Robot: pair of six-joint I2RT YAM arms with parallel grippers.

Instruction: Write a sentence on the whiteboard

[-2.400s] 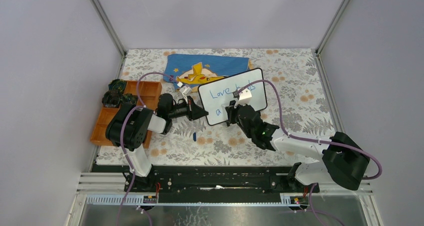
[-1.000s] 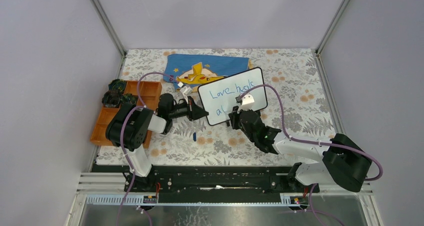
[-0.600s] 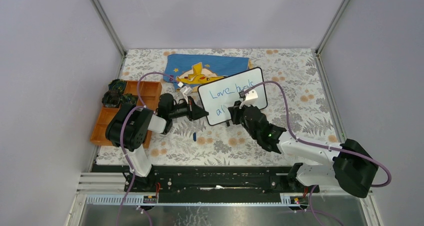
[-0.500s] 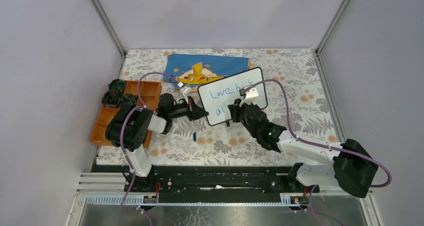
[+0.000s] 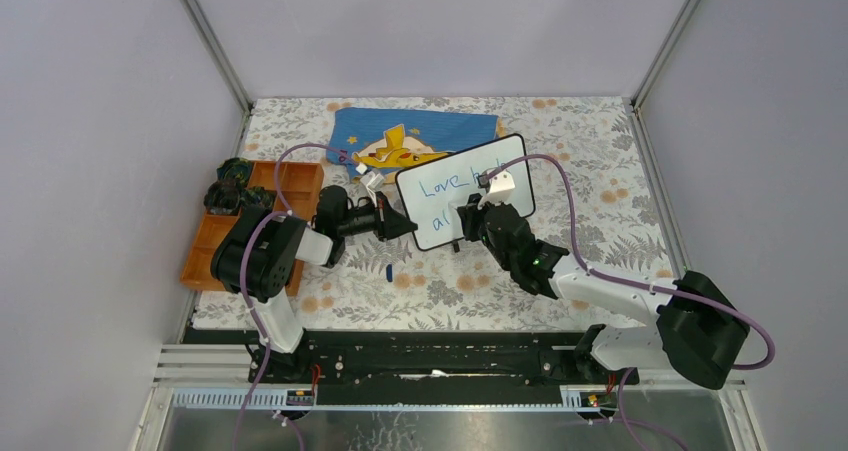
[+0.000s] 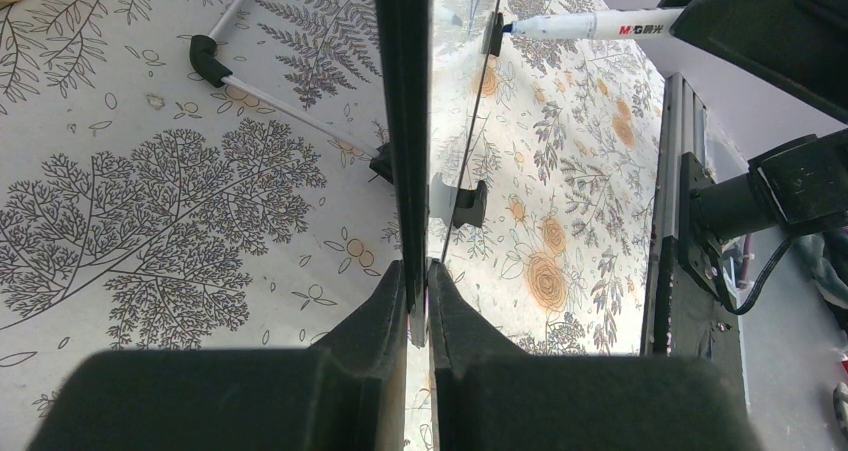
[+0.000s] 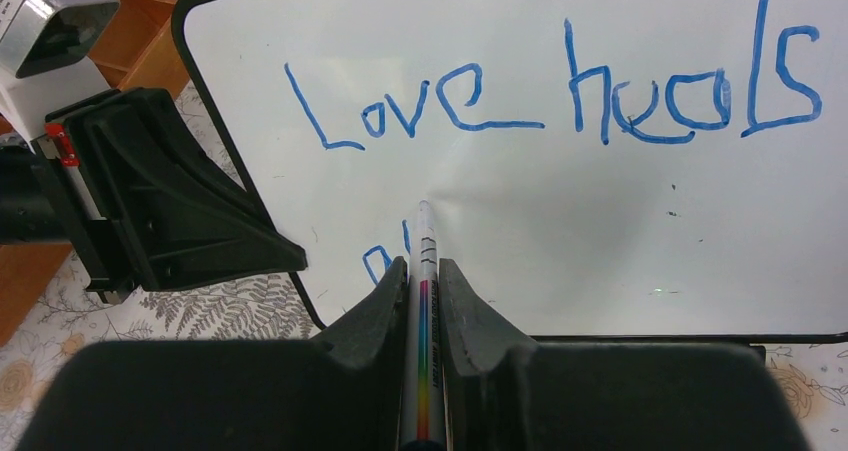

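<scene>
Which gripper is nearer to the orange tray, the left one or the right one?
Left. The left gripper clamps the whiteboard edge that faces the orange tray; the right gripper holds a marker at the board's front, farther away.

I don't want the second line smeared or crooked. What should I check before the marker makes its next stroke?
1. Hold on the whiteboard: ok, the left fingers pinch its edge.
2. Grip on the marker: ok, the right fingers are shut on it, tip pointing at the board.
3. Tip touching the surface: cannot tell.
4. First line of the sentence finished: ok, it reads "Love heals".
5. Second line finished: not ok, only its start shows, partly behind the right fingers.
6. Room to write on: ok, bare white lies right of the tip.
</scene>
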